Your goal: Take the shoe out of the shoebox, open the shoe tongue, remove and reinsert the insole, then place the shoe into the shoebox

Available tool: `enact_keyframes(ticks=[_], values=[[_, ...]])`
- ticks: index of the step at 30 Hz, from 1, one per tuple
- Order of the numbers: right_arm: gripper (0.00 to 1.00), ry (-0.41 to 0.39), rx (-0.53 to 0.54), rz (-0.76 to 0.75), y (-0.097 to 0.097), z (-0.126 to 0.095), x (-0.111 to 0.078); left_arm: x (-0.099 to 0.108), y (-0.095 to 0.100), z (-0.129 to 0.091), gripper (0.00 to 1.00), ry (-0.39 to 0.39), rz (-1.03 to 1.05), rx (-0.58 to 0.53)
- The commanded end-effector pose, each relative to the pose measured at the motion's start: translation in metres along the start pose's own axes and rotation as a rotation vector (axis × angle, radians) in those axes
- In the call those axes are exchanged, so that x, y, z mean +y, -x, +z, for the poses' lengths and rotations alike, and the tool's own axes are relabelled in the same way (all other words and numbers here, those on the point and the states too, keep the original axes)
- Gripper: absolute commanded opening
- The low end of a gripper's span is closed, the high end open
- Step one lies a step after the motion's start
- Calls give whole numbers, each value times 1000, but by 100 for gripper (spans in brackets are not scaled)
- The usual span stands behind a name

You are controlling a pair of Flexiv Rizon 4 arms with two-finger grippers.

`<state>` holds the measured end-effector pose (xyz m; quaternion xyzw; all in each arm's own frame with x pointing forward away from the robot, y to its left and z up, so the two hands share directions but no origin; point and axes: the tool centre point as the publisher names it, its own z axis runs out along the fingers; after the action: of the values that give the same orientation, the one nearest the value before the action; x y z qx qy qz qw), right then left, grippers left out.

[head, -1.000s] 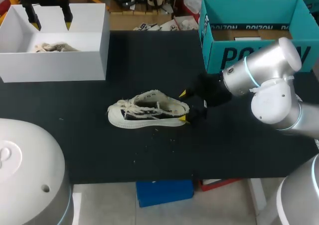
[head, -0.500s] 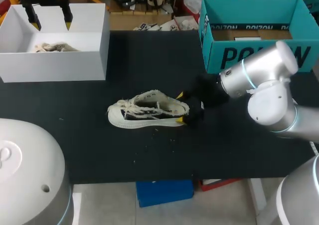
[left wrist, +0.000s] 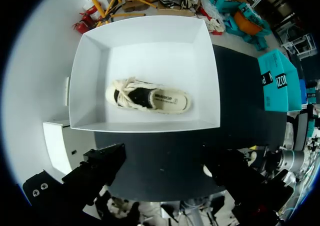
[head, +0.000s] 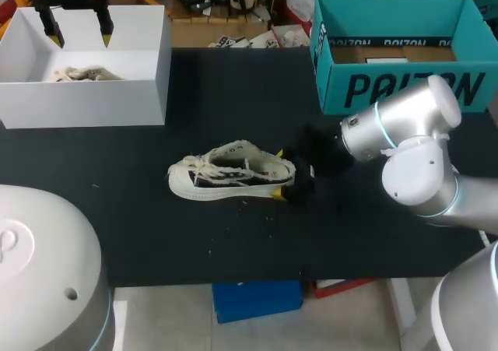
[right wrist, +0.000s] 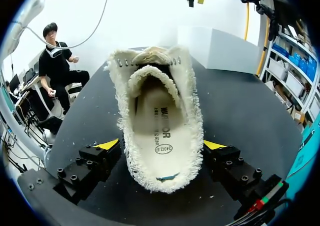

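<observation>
My right claw (head: 279, 174) straddles the heel of the shoe (head: 226, 173) on the counter (head: 156, 234), wide open, gripping nothing. My left claw (head: 79, 36) hangs open and empty over the far-left white box (head: 85, 102).

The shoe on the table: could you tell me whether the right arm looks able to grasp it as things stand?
Probably yes: the right gripper is open and straddles the heel of the shoe, with nothing else lying in between.

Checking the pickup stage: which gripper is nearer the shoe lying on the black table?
Right. The right gripper straddles the heel of the shoe, a finger at each side; the left gripper hangs far off above the white box.
</observation>
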<state>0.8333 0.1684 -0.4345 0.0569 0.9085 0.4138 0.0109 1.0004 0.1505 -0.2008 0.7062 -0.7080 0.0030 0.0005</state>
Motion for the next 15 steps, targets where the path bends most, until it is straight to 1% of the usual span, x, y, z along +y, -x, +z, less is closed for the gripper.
enact_keyframes(ticks=[1,5,15], values=[[100,1,-3,3,1,4,-4,0,0,-1,100,2,-1,-2],[100,4,-6,9,3,6,-9,0,0,-1,100,2,-1,-2],[100,12,-5,2,10,7,-10,0,0,-1,100,2,-1,-2]])
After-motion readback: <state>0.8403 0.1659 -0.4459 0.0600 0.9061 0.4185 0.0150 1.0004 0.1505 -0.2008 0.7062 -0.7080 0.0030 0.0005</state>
